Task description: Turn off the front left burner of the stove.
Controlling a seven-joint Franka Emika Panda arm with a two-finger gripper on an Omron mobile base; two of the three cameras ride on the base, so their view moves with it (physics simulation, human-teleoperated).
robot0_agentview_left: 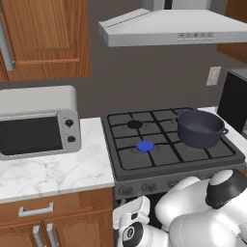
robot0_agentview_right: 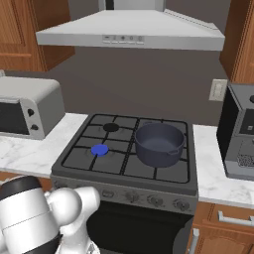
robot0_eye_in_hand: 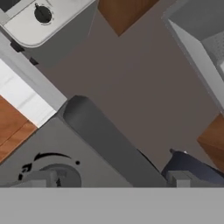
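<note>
My pincer (robot0_agentview_left: 136, 212) sits low in front of the stove (robot0_agentview_left: 171, 166), just below its front panel near the left end of the knob row. In the left base view only the white hand body shows, so finger gap is not readable there. In the hand view the two fingertips (robot0_eye_in_hand: 40, 178) poke up at the bottom edge, well apart, with nothing between them, so I read it as open and empty.

Hand view is rolled: a stove knob (robot0_eye_in_hand: 54, 171) sits just beside my left fingertip, with the panel's rounded front edge running diagonally above it.

Relative to the stove:
- front left burner (robot0_agentview_left: 145, 146) is on top, front row, left side, showing a bright blue disc between grate bars.
- rear left burner (robot0_agentview_left: 134, 124) is directly behind it, plain black.
- dark pot (robot0_agentview_left: 200, 128) stands on the right-side grates, near the blue burner but not touching it.
- toaster oven (robot0_agentview_left: 38, 125) is on the marble counter (robot0_agentview_left: 53, 173) to the stove's left.
- range hood (robot0_agentview_left: 178, 26) hangs above the stove.
- coffee machine (robot0_agentview_right: 240, 131) stands on the counter to the stove's right.
</note>
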